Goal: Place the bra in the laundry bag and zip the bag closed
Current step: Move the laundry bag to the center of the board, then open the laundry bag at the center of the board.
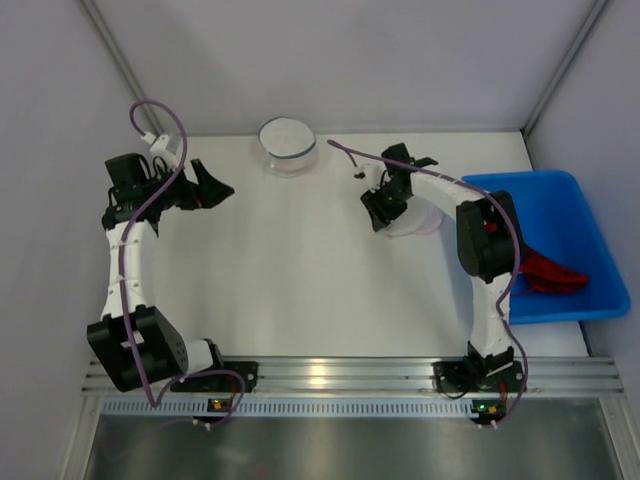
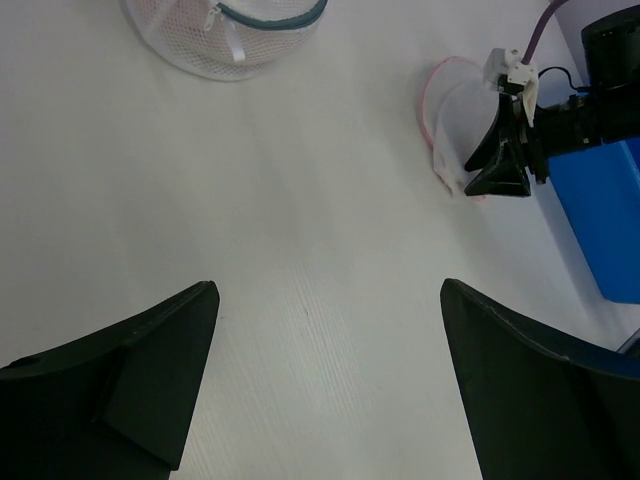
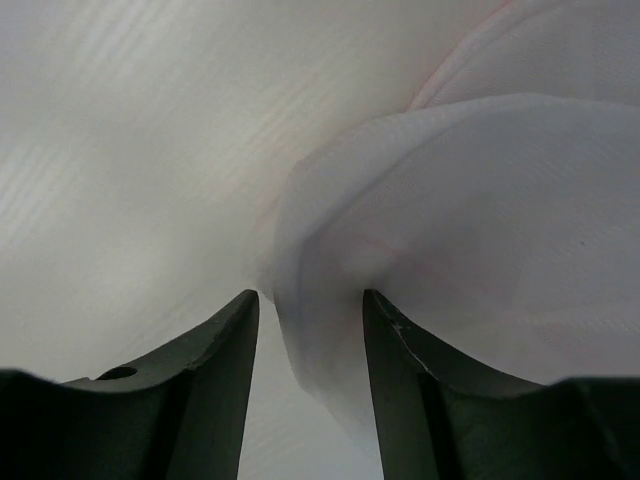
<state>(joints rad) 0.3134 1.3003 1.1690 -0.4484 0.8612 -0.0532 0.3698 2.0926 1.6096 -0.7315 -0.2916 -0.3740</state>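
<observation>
The bra (image 1: 418,222), white with pink trim, lies on the table at the right, beside the blue bin; it also shows in the left wrist view (image 2: 452,120). My right gripper (image 3: 310,295) is down at its left edge. A fold of the bra (image 3: 470,220) sits between the half-closed fingers, touching the right finger, with a gap to the left one. The white mesh laundry bag (image 1: 288,146) stands at the back centre, its zipper (image 2: 235,20) partly open. My left gripper (image 1: 215,187) hovers wide open over bare table at the left (image 2: 328,290), holding nothing.
A blue bin (image 1: 570,195) stands at the right table edge with a red garment (image 1: 553,272) in it. The right arm's purple cable (image 1: 440,180) arcs over the bra. White walls enclose the table at the back and both sides.
</observation>
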